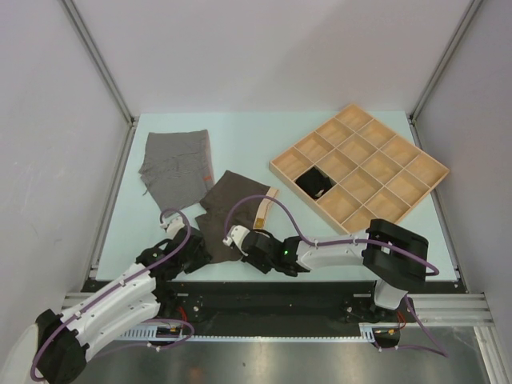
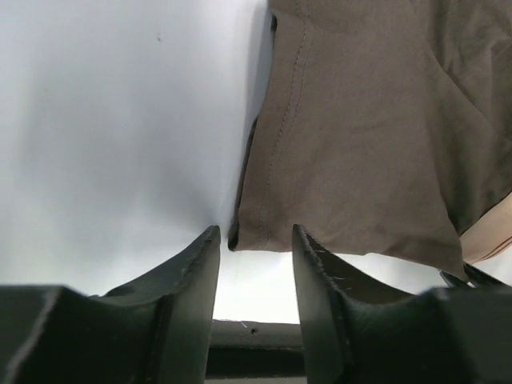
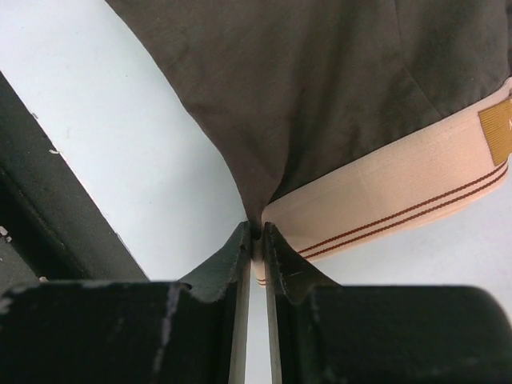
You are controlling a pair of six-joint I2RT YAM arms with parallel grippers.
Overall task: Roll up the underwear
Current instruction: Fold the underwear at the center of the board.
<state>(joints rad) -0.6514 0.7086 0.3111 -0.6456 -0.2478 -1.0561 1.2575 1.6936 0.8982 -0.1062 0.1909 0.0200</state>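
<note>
The dark brown underwear (image 1: 232, 204) lies flat near the table's front edge, its beige waistband (image 1: 265, 206) turned to the right. My right gripper (image 1: 237, 238) is shut on its near corner. In the right wrist view the jaws (image 3: 258, 236) pinch brown cloth (image 3: 320, 96) and the waistband (image 3: 400, 200) together. My left gripper (image 1: 197, 245) is at the cloth's near left corner. Its jaws (image 2: 256, 240) stand apart, and the hemmed corner (image 2: 258, 228) lies just beyond the tips, ungripped. The grey underwear (image 1: 176, 164) lies spread at the back left. The black underwear (image 1: 314, 184) sits in a tray compartment.
The compartmented wooden tray (image 1: 360, 164) stands at the back right, turned at an angle. The table's dark front rail (image 3: 48, 208) runs just to the near side of both grippers. White walls enclose the table on the left, back and right.
</note>
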